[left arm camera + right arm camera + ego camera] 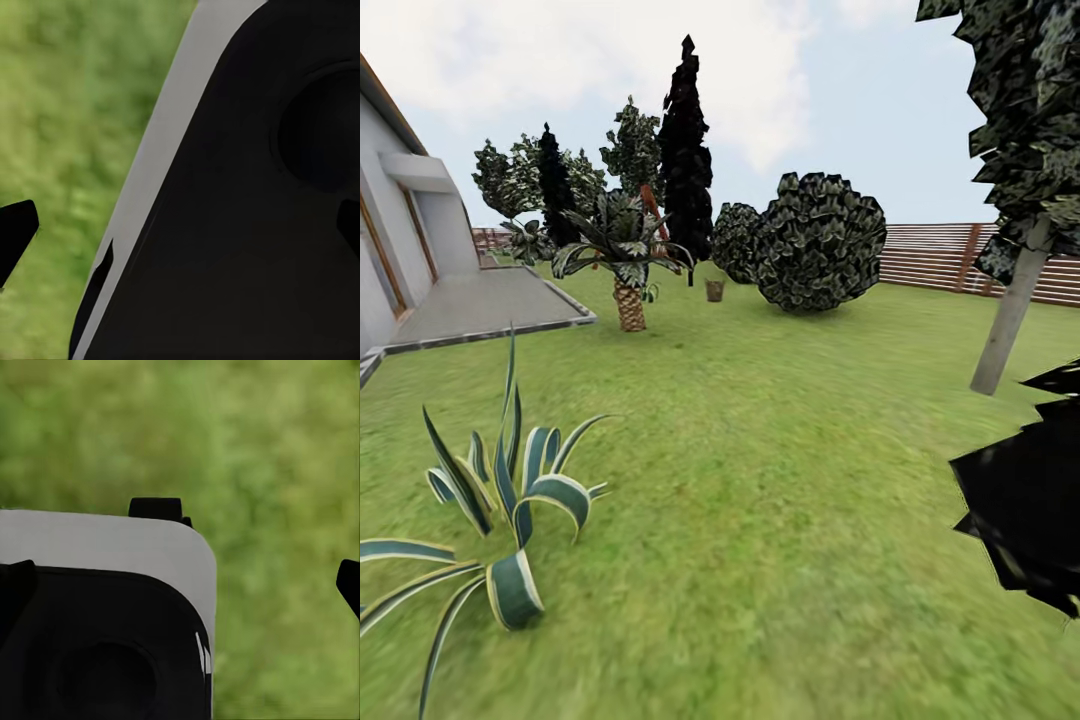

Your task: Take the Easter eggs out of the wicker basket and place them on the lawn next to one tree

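Observation:
Far off across the lawn (760,480), the small tan wicker basket (714,290) stands on the grass between a palm and a round bush. The Easter eggs are hidden at this distance. A tree (1008,320) with a bare, leaning grey trunk rises at the right, dark blocky leaves above it. In the left wrist view my left gripper (180,232) is open, one black fingertip (15,234) at the frame's edge, the robot's dark body behind. My right gripper (180,585) is open too, a fingertip (349,583) over blurred grass. Both hold nothing.
A spiky striped agave (510,490) grows near left. A short palm (628,300) and a black cypress (685,150) stand left of the basket, a round bush (820,240) right of it. Black foliage (1030,500) juts in at the right. House and grey patio (480,300) lie left; a fence (940,255) runs behind.

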